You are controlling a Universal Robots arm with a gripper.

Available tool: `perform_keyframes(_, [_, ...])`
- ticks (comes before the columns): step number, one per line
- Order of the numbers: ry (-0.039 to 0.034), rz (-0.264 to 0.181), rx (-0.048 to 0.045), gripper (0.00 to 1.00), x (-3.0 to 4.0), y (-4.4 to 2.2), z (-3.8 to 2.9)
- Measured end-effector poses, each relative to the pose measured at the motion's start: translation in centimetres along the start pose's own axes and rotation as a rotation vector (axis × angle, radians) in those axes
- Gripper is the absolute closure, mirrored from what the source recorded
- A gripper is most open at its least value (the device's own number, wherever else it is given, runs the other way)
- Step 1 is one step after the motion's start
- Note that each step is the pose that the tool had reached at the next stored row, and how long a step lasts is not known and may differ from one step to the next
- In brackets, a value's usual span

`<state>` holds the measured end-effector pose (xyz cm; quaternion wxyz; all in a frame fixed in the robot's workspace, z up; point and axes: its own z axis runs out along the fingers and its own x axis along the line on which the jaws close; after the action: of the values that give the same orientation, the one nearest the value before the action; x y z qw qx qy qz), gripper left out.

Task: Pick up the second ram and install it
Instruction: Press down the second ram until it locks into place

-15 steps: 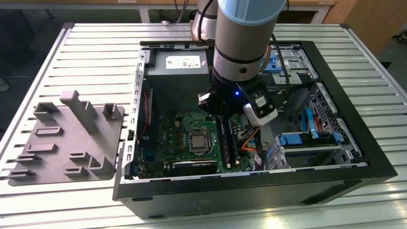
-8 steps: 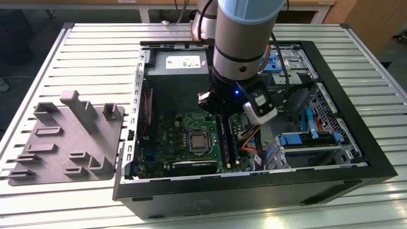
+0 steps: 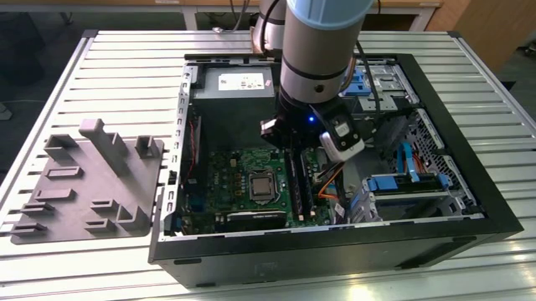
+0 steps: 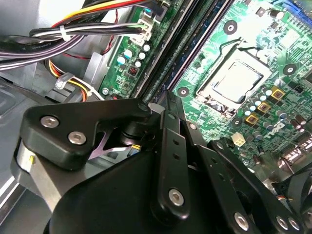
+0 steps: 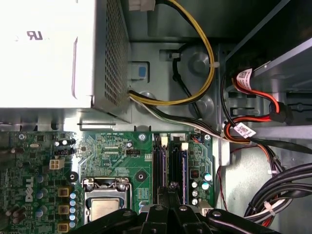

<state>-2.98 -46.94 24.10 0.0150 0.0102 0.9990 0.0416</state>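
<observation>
My gripper (image 3: 295,153) hangs low inside the open computer case, over the black memory slots (image 3: 299,185) of the green motherboard (image 3: 228,182). In both wrist views its fingers are pressed together, with the tip (image 5: 170,189) (image 4: 165,96) right at the slots (image 4: 181,52). A narrow dark ram stick (image 5: 184,168) stands on edge in a slot beside the fingertips. The fingers pinch nothing, but I cannot tell whether they touch a stick. The silver processor (image 5: 104,207) (image 4: 239,80) lies to one side of the slots.
The black case (image 3: 335,241) walls in the board on all sides. A grey power supply (image 3: 235,81) sits at the back and cable bundles (image 5: 273,190) and blue drive bays (image 3: 393,182) crowd the exterior view's right. A grey fixture (image 3: 84,182) lies outside the case on the slatted table.
</observation>
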Motion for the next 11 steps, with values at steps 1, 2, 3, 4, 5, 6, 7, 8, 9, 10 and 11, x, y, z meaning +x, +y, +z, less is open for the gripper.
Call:
perform_keyframes(1, [0.0000, 0.000, 0.0000, 0.89, 0.00, 0.06, 0.01])
perform_keyframes(2, [0.0000, 0.000, 0.0000, 0.89, 0.00, 0.12, 0.01])
perform_keyframes(3, [0.0000, 0.000, 0.0000, 0.89, 0.00, 0.19, 0.02])
perform_keyframes(4, [0.0000, 0.000, 0.0000, 0.89, 0.01, 0.26, 0.02])
perform_keyframes(5, [0.0000, 0.000, 0.0001, 0.89, 0.01, 0.33, 0.02])
perform_keyframes(6, [0.0000, 0.000, 0.0001, 0.89, 0.01, 0.41, 0.03])
perform_keyframes(7, [0.0000, 0.000, 0.0000, 0.89, 0.01, 0.47, 0.04])
perform_keyframes(8, [0.0000, 0.000, 0.0001, 0.89, 0.01, 0.53, 0.04])
perform_keyframes(9, [0.0000, 0.000, 0.0000, 0.89, 0.01, 0.59, 0.05])
perform_keyframes(10, [0.0000, 0.000, 0.0000, 0.89, 0.01, 0.64, 0.05])
perform_keyframes(11, [0.0000, 0.000, 0.0000, 0.89, 0.01, 0.68, 0.06])
